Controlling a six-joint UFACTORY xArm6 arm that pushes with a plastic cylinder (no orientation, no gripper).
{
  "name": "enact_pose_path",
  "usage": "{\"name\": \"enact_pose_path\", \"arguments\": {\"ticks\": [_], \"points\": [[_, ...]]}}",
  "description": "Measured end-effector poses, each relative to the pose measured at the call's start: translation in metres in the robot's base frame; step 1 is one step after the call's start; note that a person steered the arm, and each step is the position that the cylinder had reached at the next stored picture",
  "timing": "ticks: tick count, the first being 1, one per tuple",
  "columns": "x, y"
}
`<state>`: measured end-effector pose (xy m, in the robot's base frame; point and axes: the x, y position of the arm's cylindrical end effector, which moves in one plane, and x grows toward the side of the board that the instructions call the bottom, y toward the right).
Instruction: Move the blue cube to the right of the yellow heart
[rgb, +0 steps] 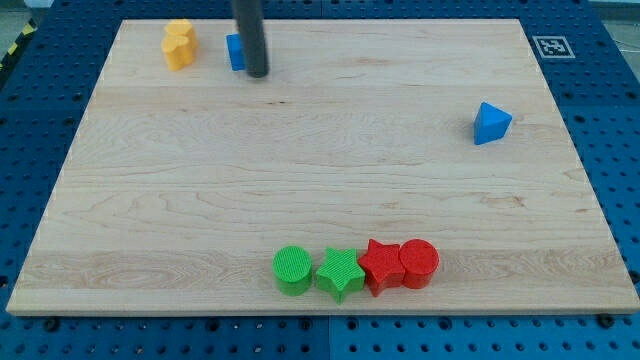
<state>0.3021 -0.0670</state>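
At the view's top left, the yellow heart-shaped block (179, 44) is sitting just left of the small blue cube (235, 51), which my tip (257, 73) is partly hiding, probably touching its right side. You're nearly done: ease off gently, no further push.

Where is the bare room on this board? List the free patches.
The widest patch is the board's middle, between the yellow heart and blue cube at the view's top and the bottom row. The top right, above the blue triangle, is bare too. Crowded: my tip beside the cube; green cylinder, green star, red star, red cylinder.
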Motion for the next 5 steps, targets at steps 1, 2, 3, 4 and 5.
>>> {"name": "enact_pose_path", "arguments": {"ticks": [1,2,3,4,5], "points": [[-0.005,0.051],[-0.025,0.051],[-0.037,0.016],[-0.037,-0.028],[-0.037,-0.061]]}}
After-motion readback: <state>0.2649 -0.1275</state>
